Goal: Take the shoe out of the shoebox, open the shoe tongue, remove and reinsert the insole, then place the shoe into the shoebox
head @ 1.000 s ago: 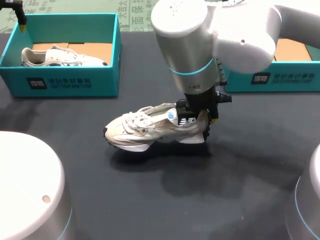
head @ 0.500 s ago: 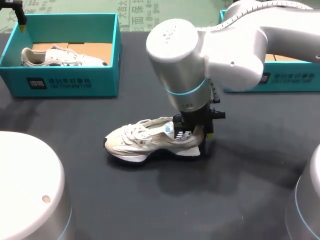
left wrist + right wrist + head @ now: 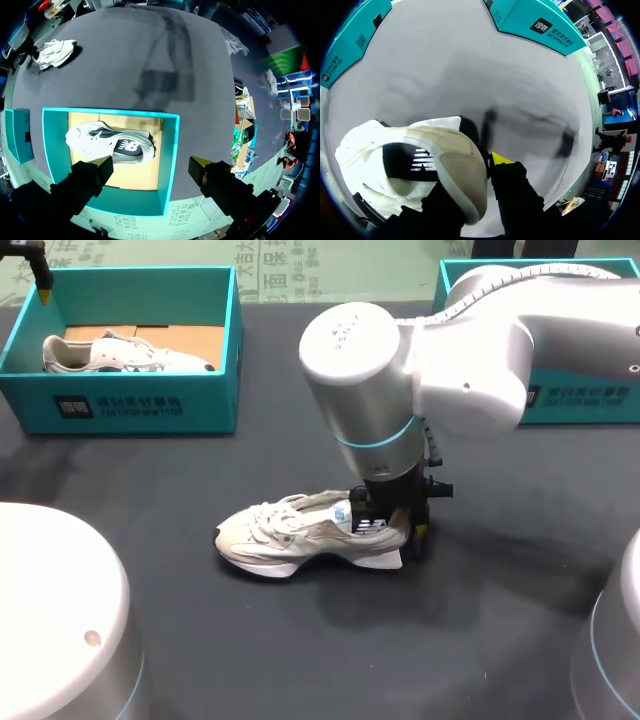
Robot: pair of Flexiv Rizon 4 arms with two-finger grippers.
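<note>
While the right gripper (image 3: 398, 528) clamps the heel of the shoe (image 3: 300, 535) standing on the table (image 3: 300, 640), left gripper (image 3: 151, 164) hangs, fingers spread, over the shoebox (image 3: 171, 150).

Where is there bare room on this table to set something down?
Bare table on the near side of the shoe, and between the left shoebox and right shoebox. Crowded at the shoe's heel, where the right gripper holds it.
</note>
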